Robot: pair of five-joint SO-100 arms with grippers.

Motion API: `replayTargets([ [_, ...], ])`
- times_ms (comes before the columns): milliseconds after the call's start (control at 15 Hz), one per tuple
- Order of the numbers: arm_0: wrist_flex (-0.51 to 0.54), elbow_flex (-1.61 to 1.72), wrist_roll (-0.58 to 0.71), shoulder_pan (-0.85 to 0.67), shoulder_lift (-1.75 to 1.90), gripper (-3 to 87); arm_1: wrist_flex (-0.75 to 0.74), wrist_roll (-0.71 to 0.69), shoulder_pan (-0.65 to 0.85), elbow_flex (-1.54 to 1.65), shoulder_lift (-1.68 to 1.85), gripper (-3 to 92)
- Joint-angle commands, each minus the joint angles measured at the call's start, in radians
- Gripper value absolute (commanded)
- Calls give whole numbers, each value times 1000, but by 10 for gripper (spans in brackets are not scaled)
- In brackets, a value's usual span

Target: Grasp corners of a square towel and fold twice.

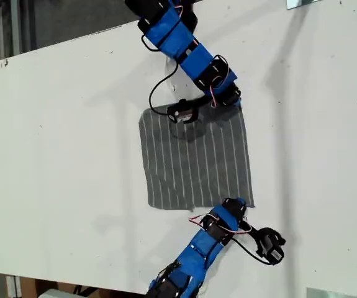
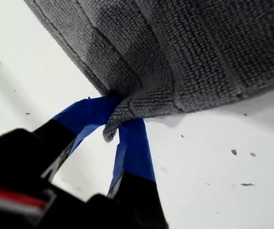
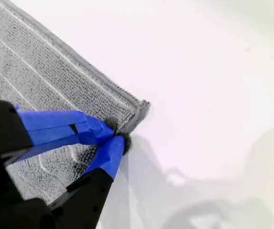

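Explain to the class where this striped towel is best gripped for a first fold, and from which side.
Grip the towel at its two hemmed corners on the exterior view's right, approaching from off that edge. It lies flat, so only an edge lets the jaws pinch it. My first gripper and my second gripper are each shut on a corner; which corner each holds is unclear.

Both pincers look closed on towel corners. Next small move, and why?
Probably lift both a little, together. My first pincer pinches one corner and my second pincer another corner of the towel, which lies flat and unfolded. Raising them should free that edge for the fold.
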Motion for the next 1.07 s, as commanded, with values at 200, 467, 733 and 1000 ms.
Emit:
replayTargets([
  [200,333,-351,49,8,-26,-1,204,-41,8,-216,9,-1],
  [467,430,-426,101,-18,38,-1,325,-75,48,-318,25,-1],
  [733,502,-426,181,-61,149,-2,399,-127,123,-331,86,-1],
  [1000,560,-405,290,-163,250,-2,472,-198,230,-341,172,-1],
])
